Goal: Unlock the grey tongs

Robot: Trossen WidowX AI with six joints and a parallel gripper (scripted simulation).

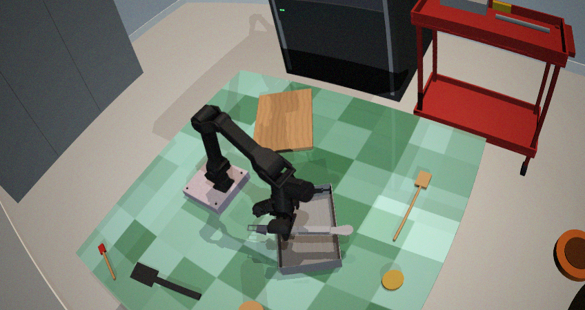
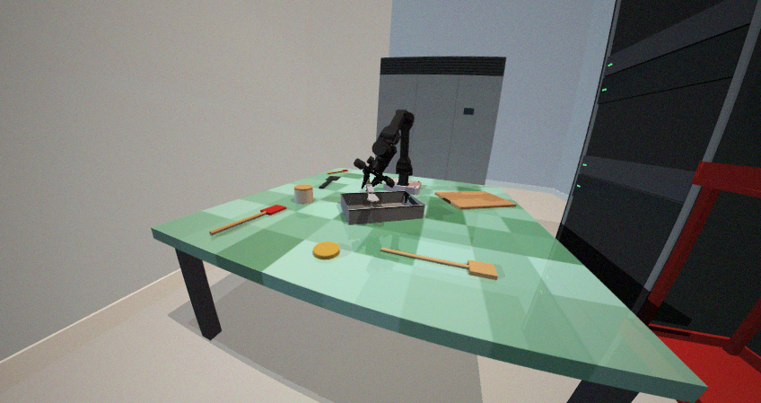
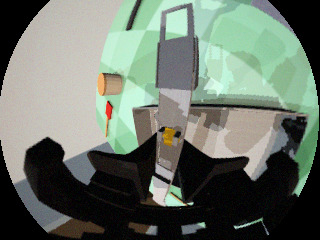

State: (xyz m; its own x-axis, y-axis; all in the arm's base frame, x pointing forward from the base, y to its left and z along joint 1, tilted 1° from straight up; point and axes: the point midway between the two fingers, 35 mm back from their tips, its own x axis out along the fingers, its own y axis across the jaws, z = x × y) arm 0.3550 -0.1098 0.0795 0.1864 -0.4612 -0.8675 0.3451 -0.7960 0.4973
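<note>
The grey tongs [image 1: 314, 230] [image 2: 371, 196] [image 3: 176, 65] lie across the roasting tin [image 1: 310, 269] [image 2: 384, 216] [image 3: 220, 132], their arms pressed together. The looped end sticks out past the tin's side nearer the arm, and the pale scalloped tips past the other side. My gripper [image 1: 288, 230] [image 2: 367, 183] [image 3: 166, 135] is shut on the tongs' arms, near the yellow piece between them. Whether the tongs still touch the tin's rims is unclear. The wooden board [image 1: 285, 120] [image 2: 475, 199] lies flat beyond the tin.
A wooden spatula [image 1: 422, 179] [image 2: 482, 269] and a yellow disc [image 1: 392, 279] [image 2: 326, 249] lie on the tips' side of the tin. A canister [image 2: 303, 195] [image 3: 111, 84], a red spatula [image 2: 274, 209] and a black spatula [image 1: 143, 273] [image 2: 332, 179] are also on the table.
</note>
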